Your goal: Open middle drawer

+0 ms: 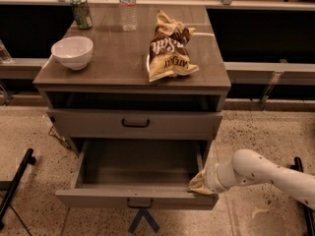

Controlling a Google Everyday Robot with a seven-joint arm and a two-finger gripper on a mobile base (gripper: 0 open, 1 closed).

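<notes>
**Gripper.** Gripper (199,183) sits at the front-right corner of the middle drawer (98,197), against the inner side of the front panel where it meets the right wall. Whether it is apart, together or clamped: cannot tell, as the tan cover hides the tip. White arm (268,175) enters from the lower-right edge of view, low and approx. level w/ the drawer rim.

**Task item.** Middle drawer is pulled well out of the cabinet. Interior is exposed and looks empty. Black bar handle (140,203) is at the centre of the front edge, w/ nothing touching it. Drawer front above (88,124) is flush and closed.

**Surroundings.** On the cabinet top (113,68):
- White bowl (72,52) near the left edge.
- Chip bag (169,53) right of centre.
- Water bottle (127,6) and can (80,11) along the back edge.

Blue tape cross (142,221) is on the floor below the handle.

**Step in hand (est.).** End of the pull stroke. The drawer looks near full travel, so the task is prob. complete or almost so.

**Next move (est.).**
1. Stop pulling before the slides hit their limit.
2. Free the gripper from the corner.
3. Retract toward the right, clear of the front panel, w/o nudging the drawer back in.
</notes>
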